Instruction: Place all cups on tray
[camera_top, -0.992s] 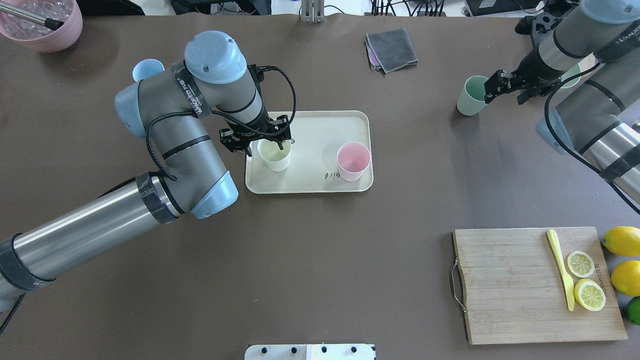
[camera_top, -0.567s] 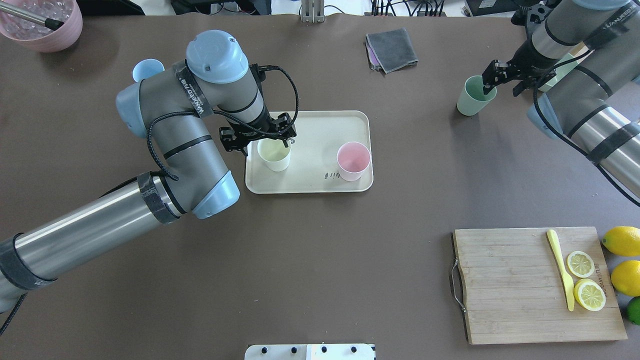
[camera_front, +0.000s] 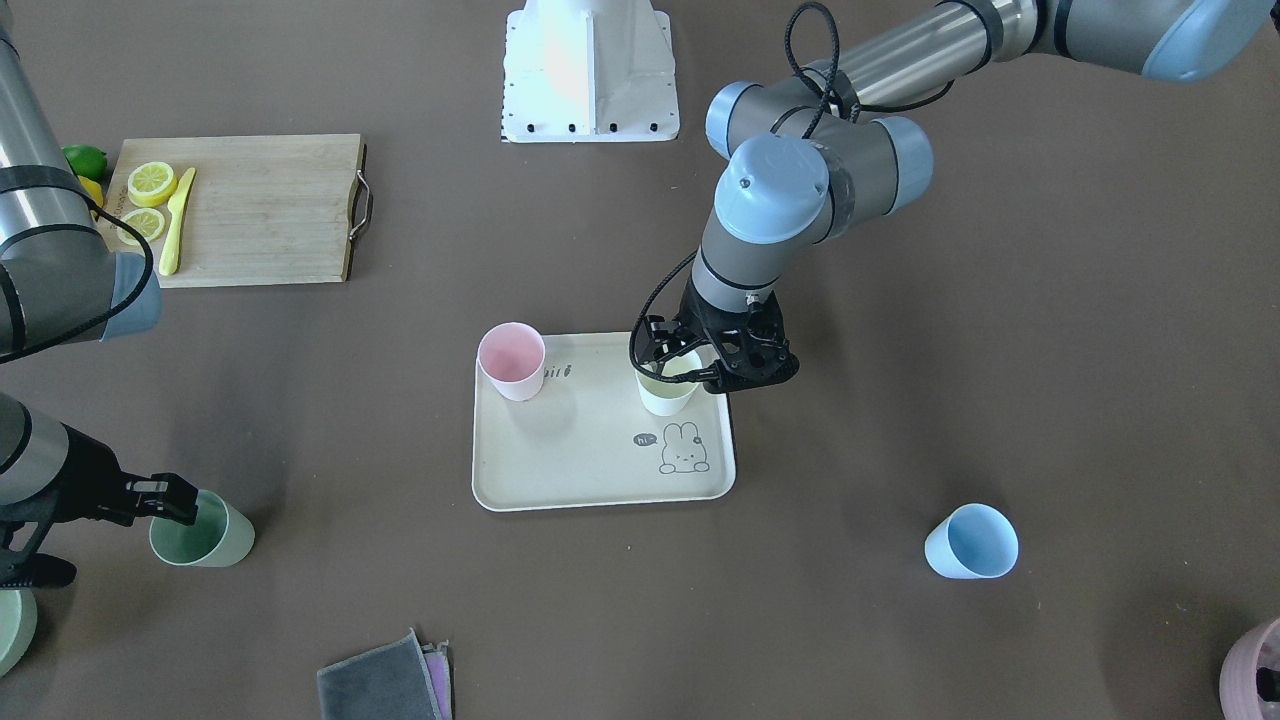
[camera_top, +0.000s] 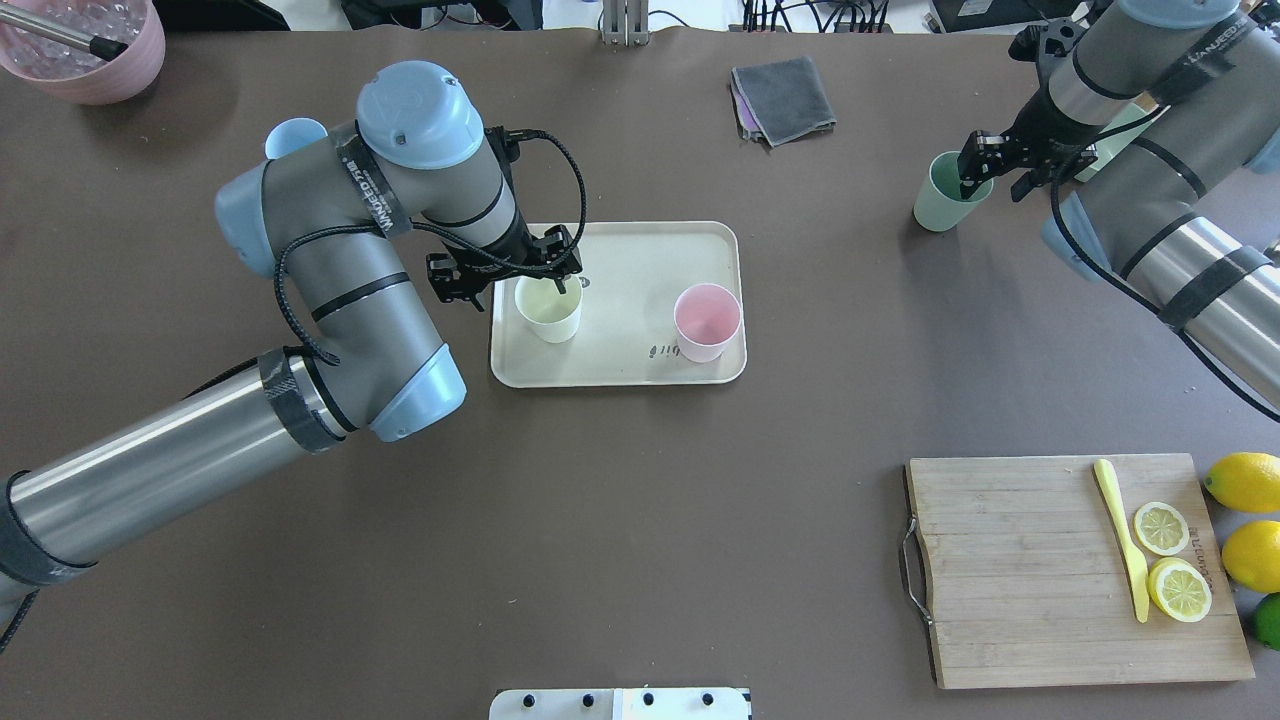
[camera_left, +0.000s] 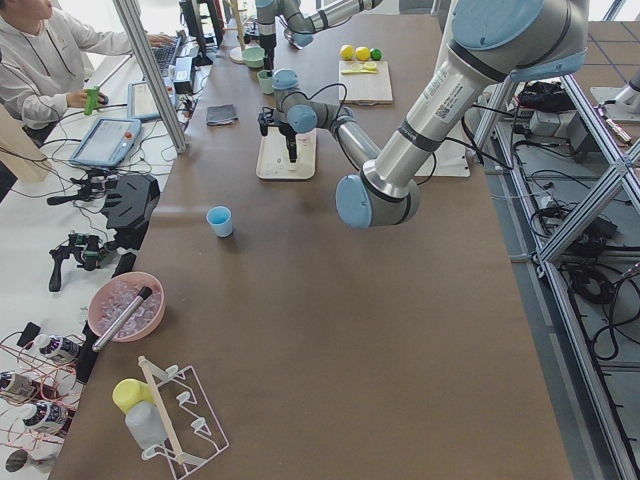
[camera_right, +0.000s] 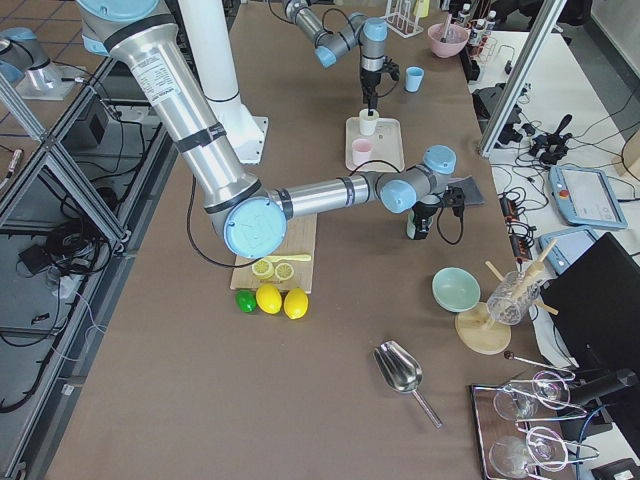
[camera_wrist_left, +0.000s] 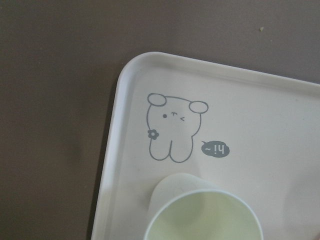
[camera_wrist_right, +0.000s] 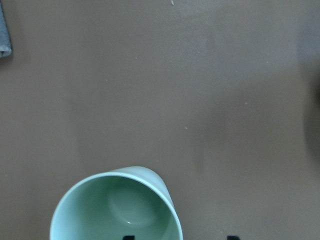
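The cream-beige tray (camera_top: 640, 250) lies mid-table with the cream-white cup (camera_top: 548, 311) and the pink cup (camera_top: 707, 322) standing upright on it. My left gripper (camera_top: 535, 282) hovers open over the cream-white cup's far rim; the left wrist view shows the cup (camera_wrist_left: 202, 215) and no fingers. The sage green cup (camera_top: 942, 195) stands on the table at the far right. My right gripper (camera_top: 985, 172) is closing and straddles its wall, one finger inside (camera_wrist_right: 128, 237) and one outside. The light blue cup (camera_front: 970, 542) stands alone on the table, half hidden behind my left arm in the overhead view.
A bamboo cutting board (camera_top: 1010, 570) with lemon halves and a yellow knife lies front right, with whole lemons (camera_top: 1245, 482) beside it. A folded grey cloth (camera_top: 783, 98) lies at the back. A mauve-pink pot (camera_top: 85, 50) sits at the back left corner.
My right gripper lowered at the green cup and one finger went inside its rim. My left arm shifted slightly back and left; the cream-white cup stays on the tray.
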